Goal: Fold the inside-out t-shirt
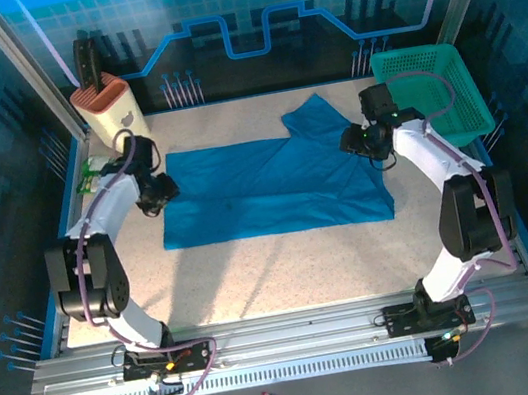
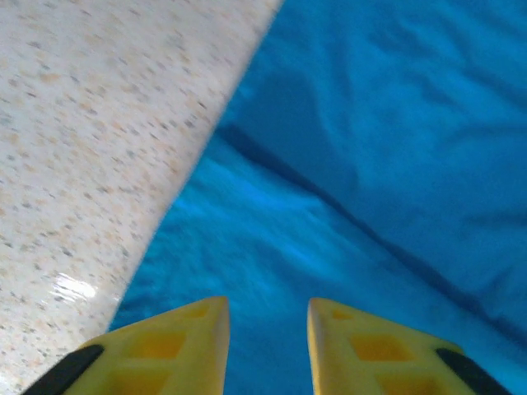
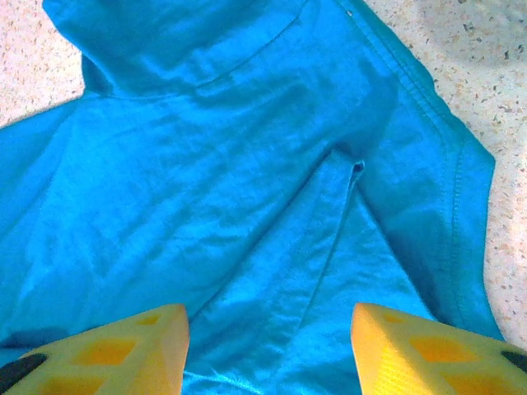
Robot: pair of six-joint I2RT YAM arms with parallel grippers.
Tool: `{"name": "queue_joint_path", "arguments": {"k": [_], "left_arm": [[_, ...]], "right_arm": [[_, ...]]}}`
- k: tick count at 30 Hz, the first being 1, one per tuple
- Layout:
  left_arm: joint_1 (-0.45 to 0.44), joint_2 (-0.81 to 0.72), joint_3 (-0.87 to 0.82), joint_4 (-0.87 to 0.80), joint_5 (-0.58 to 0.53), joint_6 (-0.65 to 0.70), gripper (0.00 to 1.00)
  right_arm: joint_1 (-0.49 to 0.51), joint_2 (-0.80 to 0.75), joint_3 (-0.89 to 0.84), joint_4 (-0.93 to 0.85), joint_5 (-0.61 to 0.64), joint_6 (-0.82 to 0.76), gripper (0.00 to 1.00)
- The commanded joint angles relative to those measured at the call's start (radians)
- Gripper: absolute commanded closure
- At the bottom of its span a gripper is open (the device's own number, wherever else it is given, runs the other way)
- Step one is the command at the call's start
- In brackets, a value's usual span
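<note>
Left wrist: left fingers (image 2: pixel 193 346) apart over the inside-out t-shirt (image 2: pixel 370 164) edge; right fingers (image 3: pixel 132 346) wider apart, well above the cloth.

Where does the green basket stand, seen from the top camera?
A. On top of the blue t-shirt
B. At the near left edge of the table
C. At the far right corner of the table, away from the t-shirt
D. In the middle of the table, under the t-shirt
C: the green basket stands at the far right corner of the table, while the blue t-shirt lies spread in the middle, apart from it.
</note>
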Motion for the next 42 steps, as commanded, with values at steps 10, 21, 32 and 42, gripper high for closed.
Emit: {"name": "queue_joint_path", "arguments": {"k": [10, 21, 32, 42], "left_arm": [[-0.106, 0.004, -0.304, 0.082, 0.031, -0.098, 0.87], [0.016, -0.085, -0.493, 0.137, 0.171, -0.133, 0.87], [0.033, -0.303, -0.575, 0.071, 0.168, -0.159, 0.85], [0.029, -0.388, -0.466, 0.055, 0.203, -0.17, 0.8]], "right_arm": [[-0.04, -0.115, -0.353, 0.081, -0.321, -0.054, 0.2], [-0.127, -0.107, -0.555, 0.081, -0.176, 0.102, 0.15], [-0.074, -0.366, -0.597, -0.091, -0.129, 0.138, 0.2], [0.161, -0.229, -0.467, 0.122, -0.284, 0.269, 0.34]]}}
